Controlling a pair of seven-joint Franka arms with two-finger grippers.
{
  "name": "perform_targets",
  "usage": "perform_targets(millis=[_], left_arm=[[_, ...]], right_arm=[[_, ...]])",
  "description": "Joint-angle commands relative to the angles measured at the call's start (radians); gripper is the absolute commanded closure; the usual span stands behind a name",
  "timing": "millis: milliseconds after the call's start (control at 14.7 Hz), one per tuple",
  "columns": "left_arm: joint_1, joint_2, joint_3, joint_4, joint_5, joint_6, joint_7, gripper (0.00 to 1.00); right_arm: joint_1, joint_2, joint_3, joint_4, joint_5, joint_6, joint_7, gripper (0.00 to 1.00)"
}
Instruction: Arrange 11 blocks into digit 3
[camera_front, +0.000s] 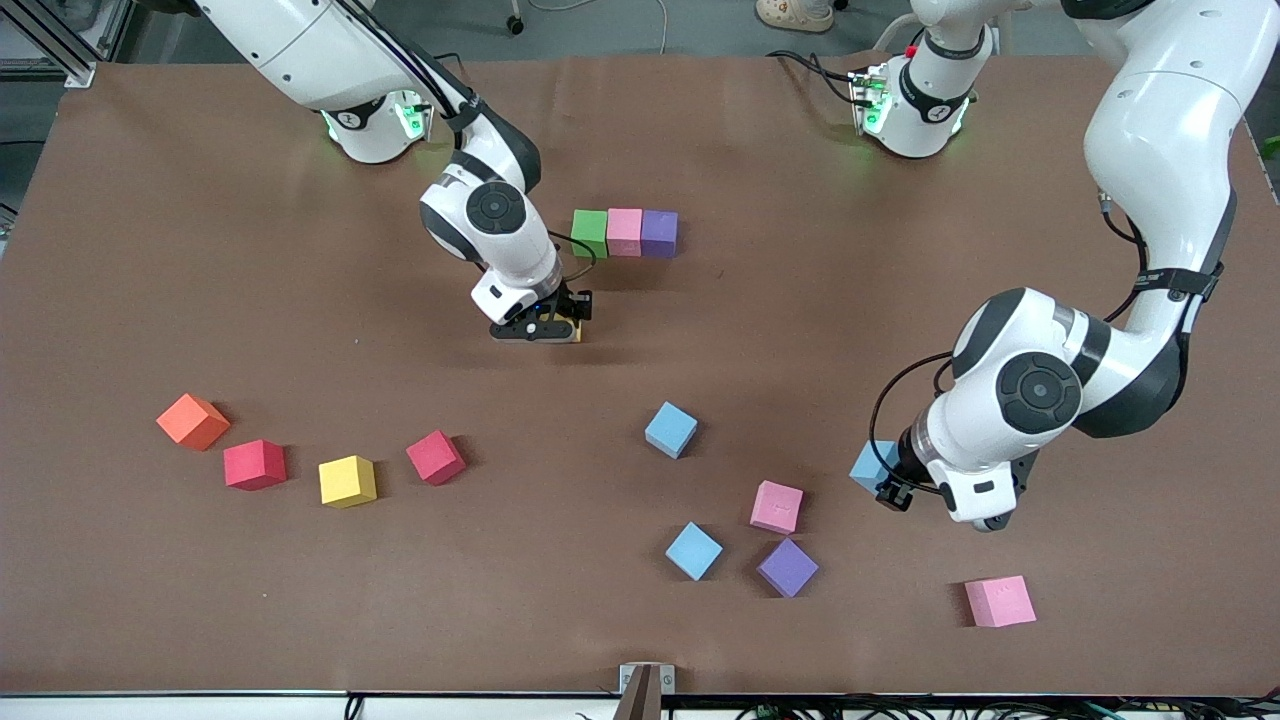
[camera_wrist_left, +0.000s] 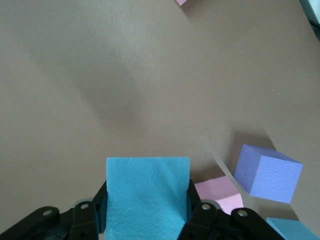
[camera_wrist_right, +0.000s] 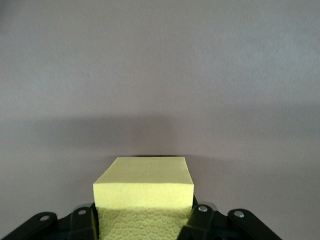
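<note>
A row of three blocks, green (camera_front: 590, 232), pink (camera_front: 624, 231) and purple (camera_front: 659, 233), lies mid-table. My right gripper (camera_front: 558, 326) is shut on a yellow block (camera_front: 576, 331), low over the table close to the row's green end; the block fills the jaws in the right wrist view (camera_wrist_right: 144, 195). My left gripper (camera_front: 882, 478) is shut on a light blue block (camera_front: 871, 463) over the table toward the left arm's end; the left wrist view shows it gripped (camera_wrist_left: 147, 197).
Loose on the table nearer the camera: orange cube (camera_front: 193, 421), red blocks (camera_front: 254, 464) (camera_front: 435, 457), yellow block (camera_front: 347, 481), light blue blocks (camera_front: 670, 429) (camera_front: 693, 550), pink blocks (camera_front: 776, 506) (camera_front: 999, 601), purple block (camera_front: 787, 567).
</note>
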Motion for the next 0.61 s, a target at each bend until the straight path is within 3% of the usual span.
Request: perform_targets(millis=[0, 543], left_arm=[[-0.008, -0.027, -0.014, -0.015, 0.001, -0.016, -0.039, 0.85], [-0.110, -0.028, -0.020, -0.015, -0.002, -0.017, -0.085, 0.85]], right_arm=[[0.020, -0.052, 0.009, -0.061, 0.022, 0.013, -0.009, 0.99], [0.063, -0.063, 0.008, -0.063, 0.022, 0.010, 0.003, 0.99]])
